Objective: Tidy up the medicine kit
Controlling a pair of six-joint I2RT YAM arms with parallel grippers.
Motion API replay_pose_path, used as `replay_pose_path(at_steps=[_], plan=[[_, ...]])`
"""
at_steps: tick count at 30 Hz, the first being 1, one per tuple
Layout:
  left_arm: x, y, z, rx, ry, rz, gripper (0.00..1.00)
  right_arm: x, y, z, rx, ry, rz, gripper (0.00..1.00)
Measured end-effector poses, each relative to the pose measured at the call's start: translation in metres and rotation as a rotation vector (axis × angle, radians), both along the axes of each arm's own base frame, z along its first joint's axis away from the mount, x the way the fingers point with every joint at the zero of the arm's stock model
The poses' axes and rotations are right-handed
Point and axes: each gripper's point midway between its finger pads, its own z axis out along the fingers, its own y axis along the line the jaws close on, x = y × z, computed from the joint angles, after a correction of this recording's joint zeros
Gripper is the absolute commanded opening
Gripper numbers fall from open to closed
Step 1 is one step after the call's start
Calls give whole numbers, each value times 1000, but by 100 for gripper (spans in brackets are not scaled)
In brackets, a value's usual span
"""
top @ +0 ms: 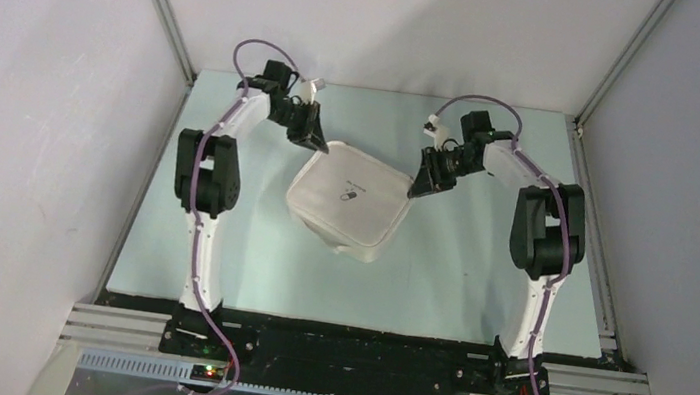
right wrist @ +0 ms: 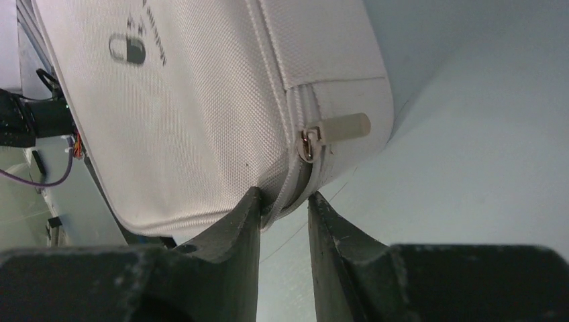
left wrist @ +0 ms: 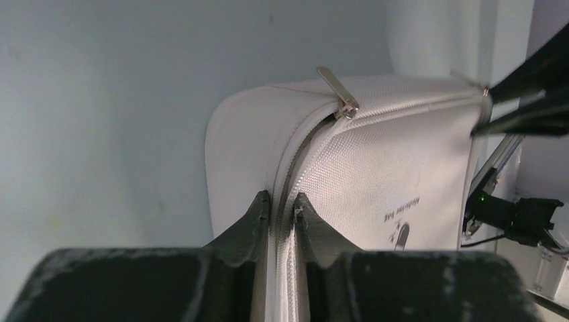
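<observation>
Left jaws are pressed together on the zipped seam at the far-left corner of the medicine kit [left wrist: 376, 154], with the zip band pinched between their tips. Right jaws stand narrowly apart astride the seam at the kit's right corner. One tip touches the cloth, but I cannot tell whether they truly grip.

A flat metal zip tab [left wrist: 337, 90] sticks up just beyond the left jaws. A pale tab [right wrist: 335, 131] hangs just beyond the right jaws. The lid is closed, with the dark pill logo [right wrist: 127, 49] on top.

Seen from above, the kit sits in the middle of the counter [top: 220, 242], toward the far side, turned cornerwise between the two arms.

Woven cloth over soft padding, it looks light and should hold its boxy shape rather than sag. A pinch on the rounded seam may slip. The zip tabs are probably the better hold for opening it, though they are small and smooth.
</observation>
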Motion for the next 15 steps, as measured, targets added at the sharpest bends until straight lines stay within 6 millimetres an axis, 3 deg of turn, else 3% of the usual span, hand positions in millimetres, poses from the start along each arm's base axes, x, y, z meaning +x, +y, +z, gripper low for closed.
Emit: replay_pose_path(at_steps=[3, 4, 5, 6, 8, 9, 12, 15], plan=[[17, -14, 1, -15, -37, -27, 31, -18, -1, -1, -14, 12, 8, 32], [24, -19, 2, -16, -57, -38, 45, -25, 0, 0, -19, 15, 17, 36], [30, -24, 3, -10, -79, -46, 50, -31, 1, 0, -23, 19, 27, 40], [37, -26, 5, -1, -110, -53, 60, -38, 4, 0, -29, 22, 42, 50], [54, -27, 12, 40, -189, -46, 87, -48, 10, 2, -35, 13, 92, 59], [60, -26, 15, 62, -221, -41, 97, -51, 12, 2, -39, 8, 113, 60], [74, -12, 33, 129, -300, 10, 99, -55, 12, 9, -52, -13, 162, 66], [72, 14, 61, 176, -340, 88, 100, -40, -2, 26, -52, -89, 184, 71]])
